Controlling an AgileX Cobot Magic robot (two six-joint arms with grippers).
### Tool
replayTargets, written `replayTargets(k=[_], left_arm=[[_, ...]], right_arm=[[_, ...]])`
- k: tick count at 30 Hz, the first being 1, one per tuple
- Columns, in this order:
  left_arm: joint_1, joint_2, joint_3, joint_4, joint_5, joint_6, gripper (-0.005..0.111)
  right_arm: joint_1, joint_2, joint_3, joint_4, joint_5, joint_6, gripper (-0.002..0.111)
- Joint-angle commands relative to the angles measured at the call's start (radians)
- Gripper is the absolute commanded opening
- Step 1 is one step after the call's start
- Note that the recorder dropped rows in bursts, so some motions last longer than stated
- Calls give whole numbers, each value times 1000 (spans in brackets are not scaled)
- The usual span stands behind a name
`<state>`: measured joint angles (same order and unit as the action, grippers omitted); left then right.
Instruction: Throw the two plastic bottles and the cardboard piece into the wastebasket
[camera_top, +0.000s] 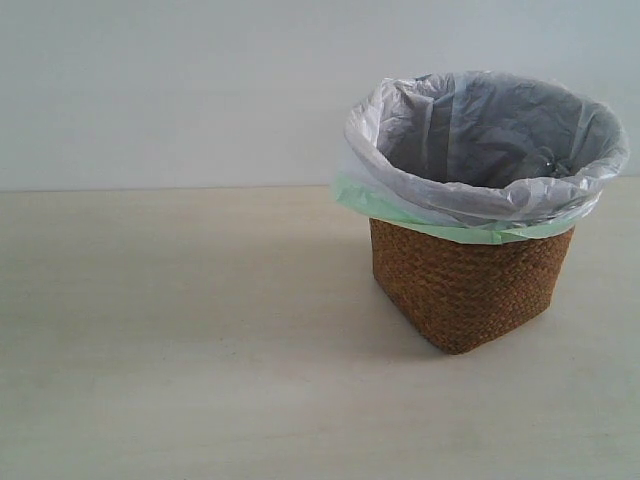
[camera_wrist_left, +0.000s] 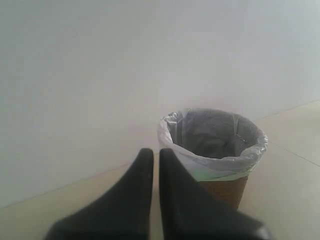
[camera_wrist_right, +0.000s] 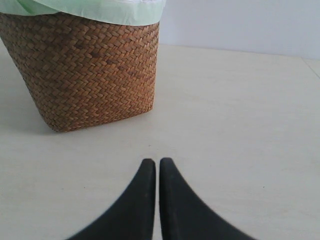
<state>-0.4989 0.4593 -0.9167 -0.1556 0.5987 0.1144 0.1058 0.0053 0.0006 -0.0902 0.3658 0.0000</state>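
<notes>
Pale worktop (camera_top: 180, 350) and a plain white wall (camera_top: 150, 90) fill your view. Your wastebasket (camera_top: 465, 290) stands upright on the right, its grey bag (camera_top: 480, 140) folded over the rim. Your left hand (camera_wrist_left: 156, 152) points toward its open mouth, fingers narrowed to a slit. Your right hand (camera_wrist_right: 157, 162) is low over the worktop, near the wicker side but apart, equally narrow.
</notes>
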Motion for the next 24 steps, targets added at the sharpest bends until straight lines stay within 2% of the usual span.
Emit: replayTargets(k=[1, 11, 24], left_arm=[[1, -4, 5, -12, 1, -13, 4], [4, -21, 7, -3, -1, -13, 4], [255, -218, 7, -3, -1, -13, 4]], right_arm=[[-5, -5, -1, -2, -4, 0, 0], [-5, -5, -1, -2, -4, 0, 0], [-5, -5, -1, -2, -4, 0, 0]])
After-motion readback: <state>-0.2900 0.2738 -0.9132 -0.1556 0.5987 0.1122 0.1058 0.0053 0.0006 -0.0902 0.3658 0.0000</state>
